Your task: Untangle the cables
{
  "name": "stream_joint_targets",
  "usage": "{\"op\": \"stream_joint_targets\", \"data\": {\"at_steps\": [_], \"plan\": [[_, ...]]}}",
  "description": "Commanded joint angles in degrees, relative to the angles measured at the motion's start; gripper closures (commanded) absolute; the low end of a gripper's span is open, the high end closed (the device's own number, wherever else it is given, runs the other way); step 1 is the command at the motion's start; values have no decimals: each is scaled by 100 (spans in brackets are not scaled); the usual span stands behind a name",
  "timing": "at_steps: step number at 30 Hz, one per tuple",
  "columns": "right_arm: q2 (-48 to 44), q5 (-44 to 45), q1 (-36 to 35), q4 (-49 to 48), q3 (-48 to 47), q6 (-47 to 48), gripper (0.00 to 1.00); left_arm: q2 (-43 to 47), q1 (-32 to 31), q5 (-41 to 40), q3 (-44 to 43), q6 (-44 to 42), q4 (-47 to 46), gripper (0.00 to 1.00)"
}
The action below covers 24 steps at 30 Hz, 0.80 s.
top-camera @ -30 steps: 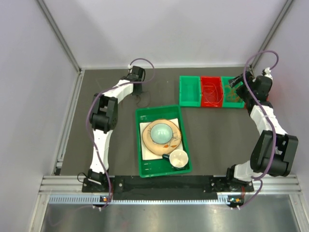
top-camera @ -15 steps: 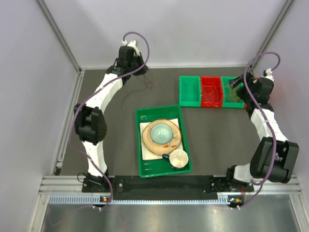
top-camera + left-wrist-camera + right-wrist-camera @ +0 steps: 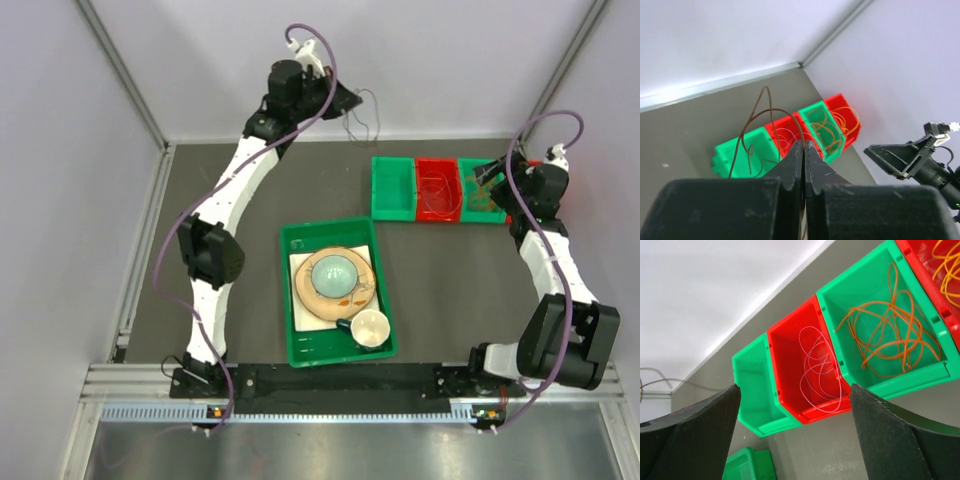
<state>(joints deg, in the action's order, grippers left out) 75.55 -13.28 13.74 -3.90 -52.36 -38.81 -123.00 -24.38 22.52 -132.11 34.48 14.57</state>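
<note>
My left gripper [image 3: 347,100] is raised high near the back wall, shut on a thin brown cable [image 3: 366,118] that dangles in loops below it. In the left wrist view the jaws [image 3: 803,145] are closed on the brown cable [image 3: 756,117], above the bins. A row of bins stands at the back right: an empty green bin [image 3: 393,187], a red bin [image 3: 437,190] with a pale pink cable [image 3: 817,367], and a green bin [image 3: 480,190] with tangled orange cables [image 3: 885,335]. My right gripper [image 3: 795,387] is open and empty above the green bin with orange cables.
A green tray [image 3: 300,345] in the table's middle holds a plate, a teal bowl [image 3: 335,272] and a white cup [image 3: 368,327]. Another red bin with orange cable [image 3: 940,260] sits at the row's right end. Walls close off the back and sides.
My left arm has risen from the table at the back left and swung up and to the right, lifting the brown cable off the table. The right arm has barely moved.
</note>
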Motion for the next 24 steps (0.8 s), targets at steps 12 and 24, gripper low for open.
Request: {"op": "stream_joint_targets", "data": {"at_steps": [12,24], "plan": [[-488,-157,68,-172,200,66,11,-1524,-620,-115,-315,297,-437,100],[-410,-333,68,-199,147,119,11,-2045,-1016,-424,-316,-221,-217,14]]}}
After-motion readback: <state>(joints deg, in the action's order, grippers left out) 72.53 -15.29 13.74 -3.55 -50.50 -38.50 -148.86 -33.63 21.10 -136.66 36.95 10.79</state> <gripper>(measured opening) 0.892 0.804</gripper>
